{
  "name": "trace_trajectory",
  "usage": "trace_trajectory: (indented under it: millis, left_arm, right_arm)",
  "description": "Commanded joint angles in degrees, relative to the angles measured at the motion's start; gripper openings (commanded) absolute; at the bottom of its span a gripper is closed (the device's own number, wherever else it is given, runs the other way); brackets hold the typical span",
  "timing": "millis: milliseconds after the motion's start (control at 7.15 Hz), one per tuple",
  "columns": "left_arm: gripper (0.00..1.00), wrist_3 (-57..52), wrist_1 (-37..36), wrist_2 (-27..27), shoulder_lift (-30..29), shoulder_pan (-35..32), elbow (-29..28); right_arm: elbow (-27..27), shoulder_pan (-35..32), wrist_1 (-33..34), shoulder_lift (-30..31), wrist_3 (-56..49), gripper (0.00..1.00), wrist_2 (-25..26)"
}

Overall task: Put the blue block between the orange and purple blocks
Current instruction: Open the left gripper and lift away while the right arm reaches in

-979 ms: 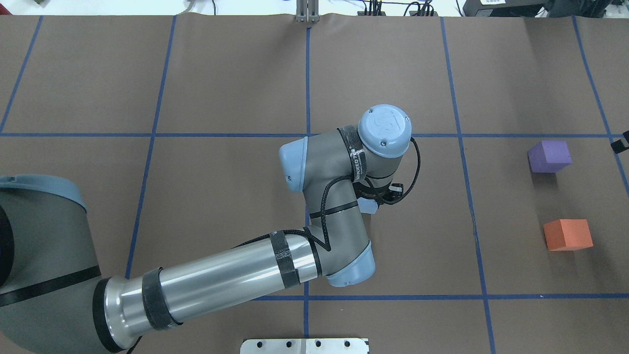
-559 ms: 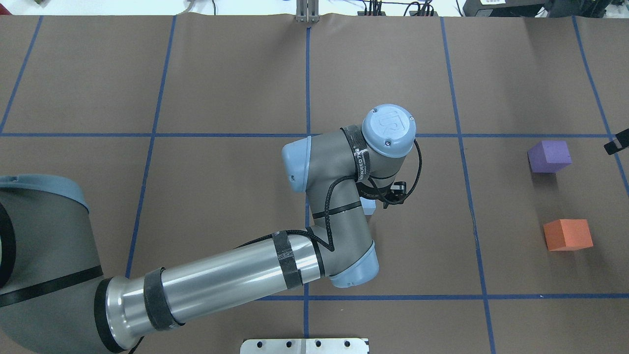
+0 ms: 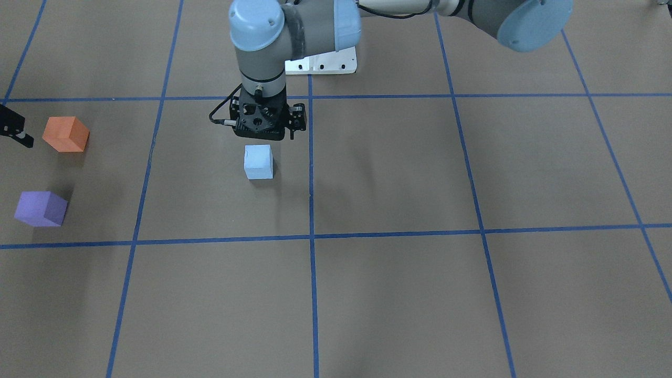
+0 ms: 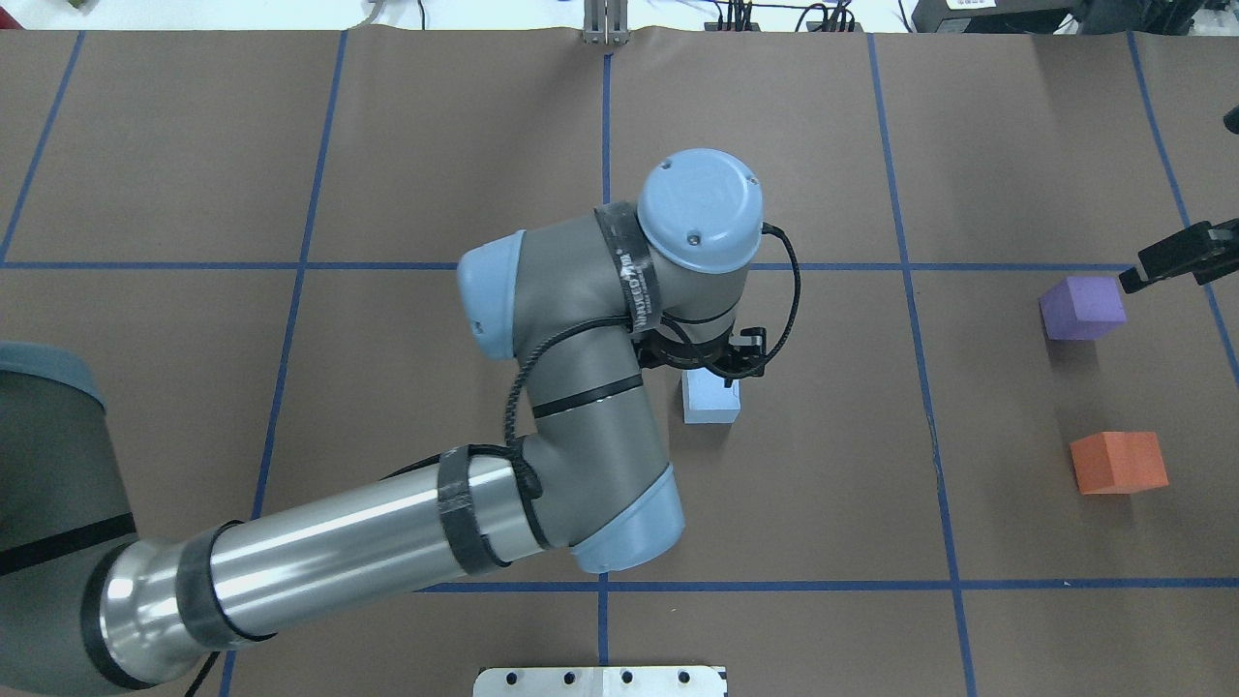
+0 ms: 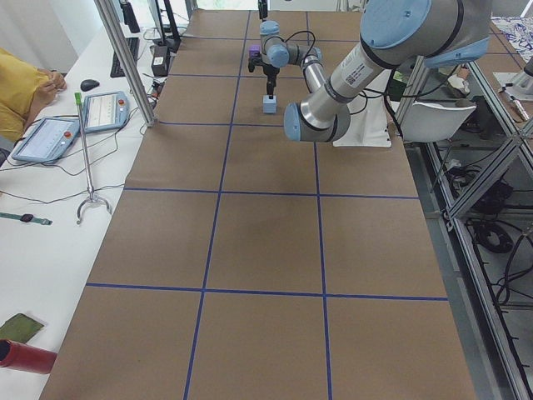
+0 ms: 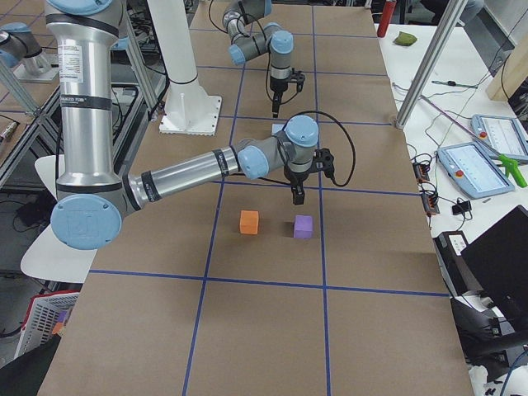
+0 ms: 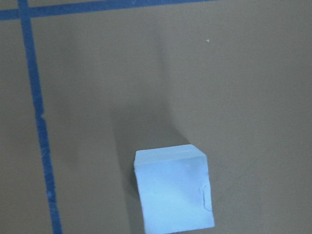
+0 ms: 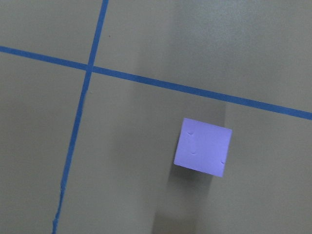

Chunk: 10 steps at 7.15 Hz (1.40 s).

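The light blue block (image 3: 258,161) stands free on the brown table near its middle; it also shows in the overhead view (image 4: 711,399) and in the left wrist view (image 7: 174,190). My left gripper (image 3: 261,136) hangs straight above it, empty and open. The purple block (image 4: 1082,308) and the orange block (image 4: 1118,463) stand apart at the table's right end, with a bare gap between them. My right gripper (image 4: 1133,281) hovers just beyond the purple block (image 8: 203,153); I cannot tell how its jaws stand.
Blue tape lines (image 4: 910,290) split the brown table into squares. A metal base plate (image 4: 600,681) sits at the robot's edge. An operator's desk with tablets (image 5: 104,108) and a metal post (image 5: 125,62) run along the far side.
My left arm has risen and swung to the left, uncovering the blue block, which stays in place. My right gripper has come further in over the table beside the purple block.
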<state>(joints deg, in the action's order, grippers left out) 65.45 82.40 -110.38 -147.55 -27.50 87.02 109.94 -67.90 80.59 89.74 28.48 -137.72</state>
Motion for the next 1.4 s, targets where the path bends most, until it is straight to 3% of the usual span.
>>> trace_trajectory:
  millis: [0,280,420,839,1259]
  left_arm:
    - [0.99,-6.2,-2.6,-0.2,18.1,-4.0,22.1]
    - [0.99,-9.7,-2.3,-3.3,24.7,-9.5,23.8]
    - [0.99,-10.7,-2.3,-3.3,26.4,-11.2,23.8]
    - [0.99,-11.7,-2.3,-4.4,29.8,-14.7,23.7]
    - [0.99,-11.6,-2.2,-4.4,29.8,-14.6,23.5]
  right_arm:
    - [-0.2,12.2,-10.1,-4.9,24.2,1.00,6.4]
    - [-0.9,28.8,-9.4,-13.5,35.3,1.00,25.2]
    - [-2.2,33.3,-6.1,-18.2,37.7,1.00,29.0]
    - [-8.8,36.3,-4.2,-27.0,38.5,1.00,29.1]
    - [-14.2,36.5,-4.5,-30.2,37.7,1.00,30.2]
